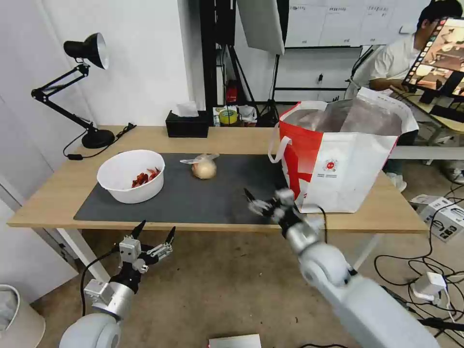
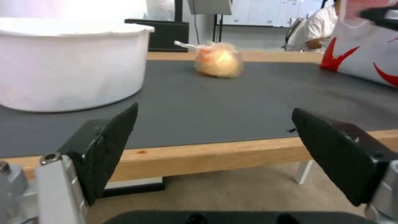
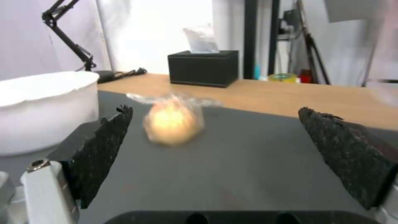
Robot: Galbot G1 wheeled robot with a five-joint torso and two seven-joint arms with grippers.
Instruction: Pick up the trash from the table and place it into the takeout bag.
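Note:
Two pieces of trash lie on the table's [image 1: 53, 193] dark mat [image 1: 193, 200]. One is a white bowl [image 1: 130, 175] with red scraps at the left. The other is a clear bag around a beige lump [image 1: 204, 167] near the middle. The takeout bag [image 1: 338, 159] stands open at the right end, its foil lining showing. My right gripper [image 1: 256, 203] hovers open over the mat's front right, close to the takeout bag and facing the bagged lump [image 3: 172, 119]. My left gripper [image 1: 155, 231] hangs open just in front of the table's front edge, looking at the bowl [image 2: 70, 62] and lump [image 2: 218, 59].
A black tissue box [image 1: 187, 124] sits at the table's back edge, and a tape roll sits behind the table. A black desk lamp [image 1: 87, 53] stands at the back left. Cables and boxes [image 1: 444, 217] lie on the floor to the right. A white bin [image 1: 19, 319] stands at the lower left.

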